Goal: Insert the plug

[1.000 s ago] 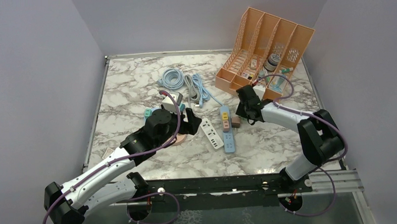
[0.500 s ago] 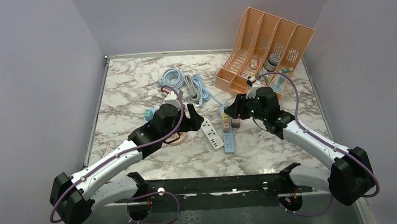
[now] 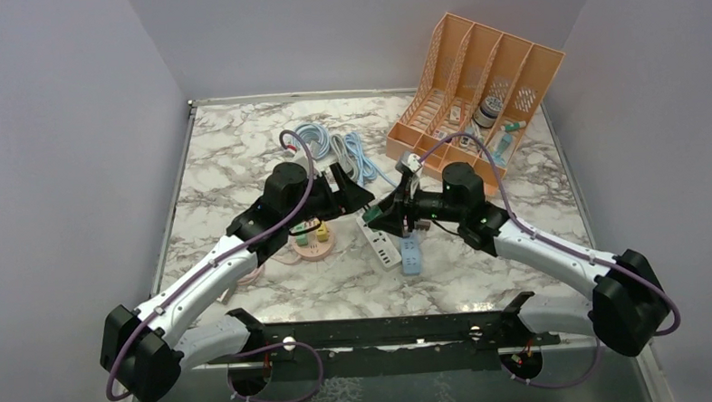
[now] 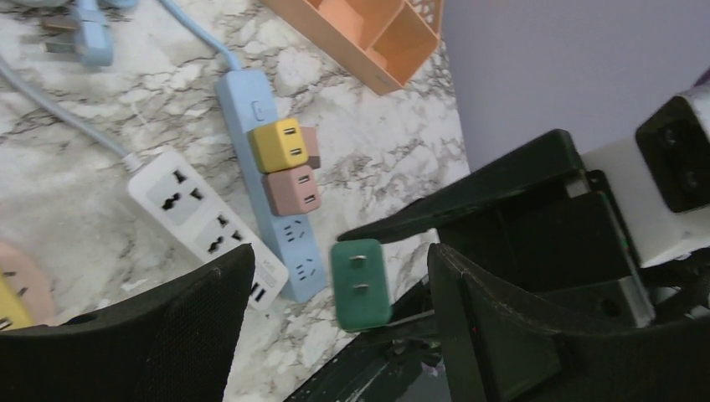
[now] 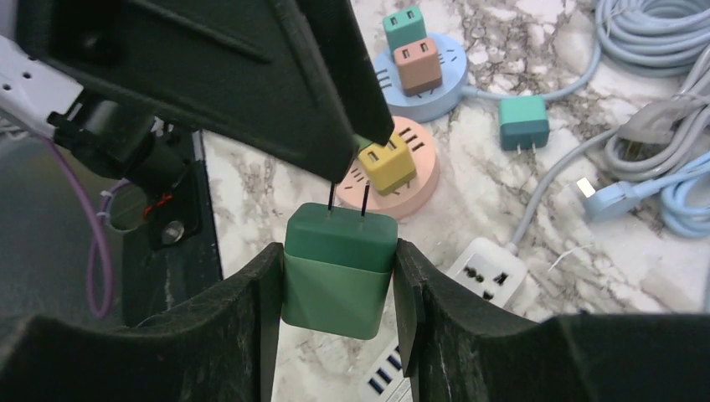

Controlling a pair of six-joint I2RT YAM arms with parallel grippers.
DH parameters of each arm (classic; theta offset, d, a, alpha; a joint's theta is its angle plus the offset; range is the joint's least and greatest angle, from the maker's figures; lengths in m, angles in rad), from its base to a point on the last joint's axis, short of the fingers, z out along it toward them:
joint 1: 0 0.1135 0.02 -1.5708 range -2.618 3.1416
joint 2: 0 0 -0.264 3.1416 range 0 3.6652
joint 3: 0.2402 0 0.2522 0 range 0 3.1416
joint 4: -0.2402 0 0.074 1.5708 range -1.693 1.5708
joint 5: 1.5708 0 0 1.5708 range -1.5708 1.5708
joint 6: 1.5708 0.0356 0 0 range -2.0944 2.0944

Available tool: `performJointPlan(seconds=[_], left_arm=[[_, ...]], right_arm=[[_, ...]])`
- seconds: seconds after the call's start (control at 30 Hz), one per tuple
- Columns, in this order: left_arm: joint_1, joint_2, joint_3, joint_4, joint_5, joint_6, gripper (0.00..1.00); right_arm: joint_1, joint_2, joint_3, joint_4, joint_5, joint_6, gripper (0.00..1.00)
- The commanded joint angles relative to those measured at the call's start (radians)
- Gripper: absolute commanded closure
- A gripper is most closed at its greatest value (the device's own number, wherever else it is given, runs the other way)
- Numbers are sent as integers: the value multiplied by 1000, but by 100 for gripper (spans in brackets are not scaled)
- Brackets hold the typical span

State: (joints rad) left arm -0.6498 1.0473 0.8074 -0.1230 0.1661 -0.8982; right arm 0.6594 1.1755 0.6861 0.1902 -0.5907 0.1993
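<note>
A dark green plug with two thin prongs is pinched between the fingers of my right gripper, which is shut on it above the table. In the left wrist view the same plug shows its pronged face between the spread fingers of my open left gripper, touching neither. From above, the left gripper and the right gripper meet nose to nose over the white power strip. A blue power strip carries a yellow adapter and a pink adapter.
A pink round socket with a yellow adapter stands beside a blue round socket holding two adapters. A teal plug lies loose. Coiled cables lie at the back, with an orange file organizer at the back right.
My right gripper has swung left from near the organizer to the middle, carrying the green plug. My left gripper has moved away from me and rightwards to face it.
</note>
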Motion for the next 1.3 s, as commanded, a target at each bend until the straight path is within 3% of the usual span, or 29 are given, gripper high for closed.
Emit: performJointPlan(seconds=[0.0,0.27,0.37,0.7,0.77,0.87,1.0,1.27], left_arm=[[7,37,53,48,190,-36,22],[19,50,-23,54,247,-58,27],[26,66,-46,63,258,-65,37],[35,109,-79,216,341,-143,87],[35,105,-80,226,348,-142,93],[36,79,-84,223,328,-124,95],[42,32,-93,222,282,-89,95],[47,-74,-145,331,240,-99,95]], right_arm=[[9,58,36,116,-73,-132,81],[9,96,31,180,-98,-146,79],[9,97,22,200,-99,-140,79],[9,117,47,167,-104,-76,78],[9,112,43,166,-84,-50,70],[9,82,31,166,-89,-2,48],[9,-22,-6,146,-24,105,33],[9,-223,-104,121,206,541,28]])
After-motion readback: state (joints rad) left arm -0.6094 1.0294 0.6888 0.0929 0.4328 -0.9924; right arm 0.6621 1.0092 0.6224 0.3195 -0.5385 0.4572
